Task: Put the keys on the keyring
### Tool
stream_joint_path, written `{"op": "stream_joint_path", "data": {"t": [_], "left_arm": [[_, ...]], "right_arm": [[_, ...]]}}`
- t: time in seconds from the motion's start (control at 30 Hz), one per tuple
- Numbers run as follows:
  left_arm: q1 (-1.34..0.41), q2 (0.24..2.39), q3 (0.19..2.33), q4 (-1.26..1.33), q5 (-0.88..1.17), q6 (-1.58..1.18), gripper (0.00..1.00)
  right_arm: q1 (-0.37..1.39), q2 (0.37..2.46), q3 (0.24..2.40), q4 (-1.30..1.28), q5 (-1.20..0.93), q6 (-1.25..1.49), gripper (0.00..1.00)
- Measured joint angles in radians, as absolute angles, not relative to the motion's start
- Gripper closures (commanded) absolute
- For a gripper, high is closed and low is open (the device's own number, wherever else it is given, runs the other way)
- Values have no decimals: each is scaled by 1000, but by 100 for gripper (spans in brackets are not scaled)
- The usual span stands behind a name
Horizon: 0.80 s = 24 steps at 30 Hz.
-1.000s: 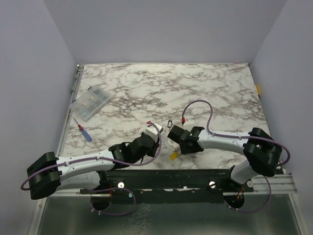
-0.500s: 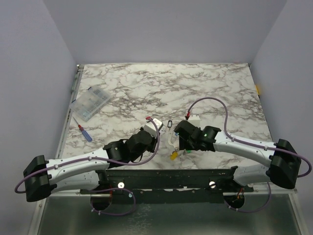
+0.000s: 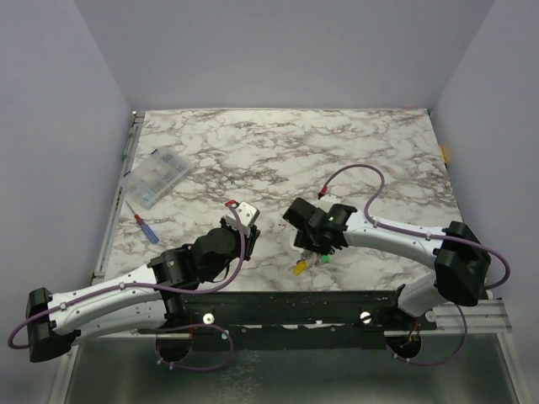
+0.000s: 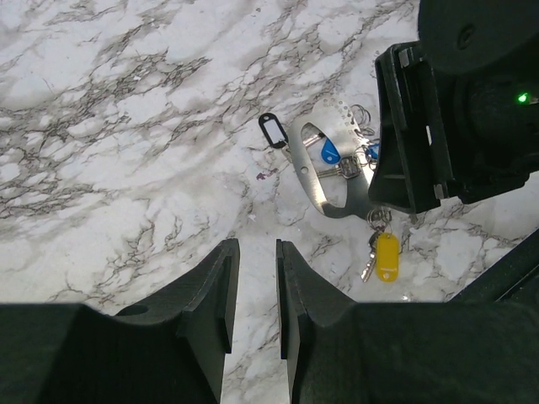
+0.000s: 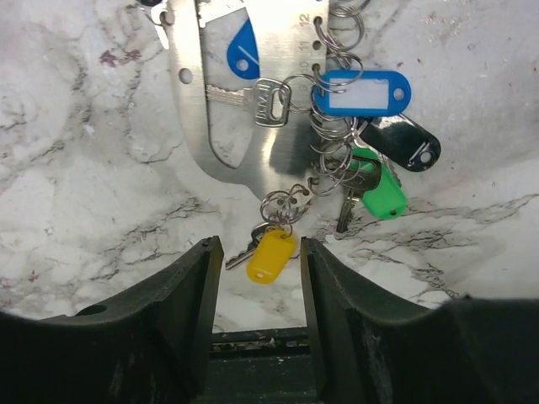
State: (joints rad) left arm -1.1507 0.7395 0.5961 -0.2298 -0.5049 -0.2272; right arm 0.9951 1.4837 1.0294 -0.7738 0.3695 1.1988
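Approach step, probably: right hand (image 5: 259, 251) spread, empty, yellow-tagged key (image 5: 270, 259) centred between its fingers. Next: descend, pinch tag. Left hand (image 4: 257, 248) narrowly parted, empty.

Table (image 3: 354, 143): white marble-patterned top, grey veining.
Compartment box (image 3: 156, 178): clear plastic, lay at an angle near the table's left edge.
Screwdriver (image 3: 146, 228): red and blue, lay near the box on its near side, not touching it.
Steel plate (image 5: 282, 164): flat, silvery, one edge pierced with small numbered holes; lay on the table near its front edge.
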Motion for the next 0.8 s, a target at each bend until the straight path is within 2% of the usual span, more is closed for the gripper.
{"op": "stream_joint_path", "data": {"t": [0.27, 0.67, 0.8], "left_arm": [[-1152, 741, 596, -235, -503, -228, 70], [-1152, 740, 596, -236, -502, -229, 70], [-1152, 740, 596, -236, -502, -231, 70]], "right_arm": [[995, 1591, 1035, -832, 369, 1299, 51], [995, 1656, 1035, -836, 377, 1308, 55], [995, 1657, 1035, -843, 391, 1306, 60]]}}
